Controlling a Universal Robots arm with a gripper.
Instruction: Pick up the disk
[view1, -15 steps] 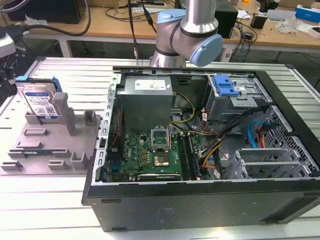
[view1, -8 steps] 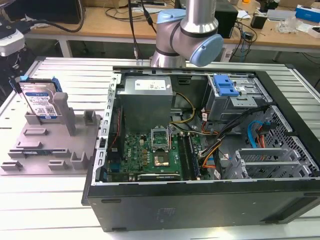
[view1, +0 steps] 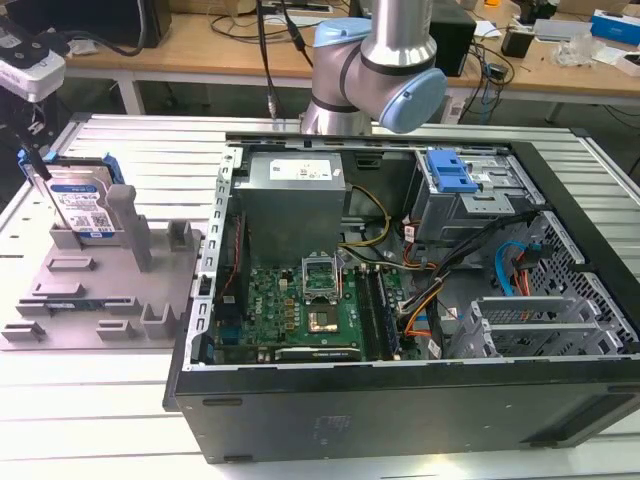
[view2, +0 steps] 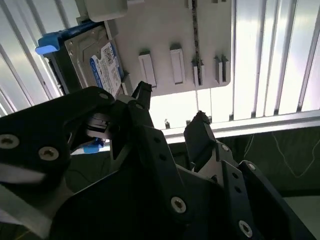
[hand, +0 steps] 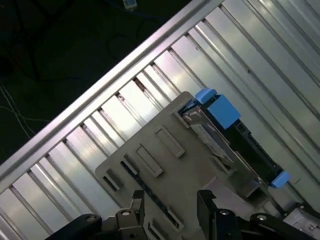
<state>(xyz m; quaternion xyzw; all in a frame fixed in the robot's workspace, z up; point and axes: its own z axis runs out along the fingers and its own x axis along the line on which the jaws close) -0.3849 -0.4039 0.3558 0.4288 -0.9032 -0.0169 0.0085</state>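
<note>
The disk (view1: 85, 205) stands tilted on edge at the back of the grey fixture with posts (view1: 100, 290), on the exterior view's left. It is silver with a white-and-blue label and blue frame edges. My gripper (view1: 33, 165) hangs just above and beside the disk's outer end, apart from it. In the second wrist view the gripper (view2: 170, 105) is open with nothing between its dark fingers, and the disk (view2: 100, 65) lies beyond one fingertip (view2: 142, 89). The first wrist view has the gripper (hand: 171, 200) over the fixture (hand: 150, 165), with the disk (hand: 225, 145) edge-on.
An open computer case (view1: 400, 420) fills the exterior view's middle and right, with a blue drive-bay bracket (view1: 448, 172) inside. The arm's elbow (view1: 390, 70) rises behind it. The ribbed metal table (view1: 90, 420) ends close to the fixture at an edge (hand: 100, 90).
</note>
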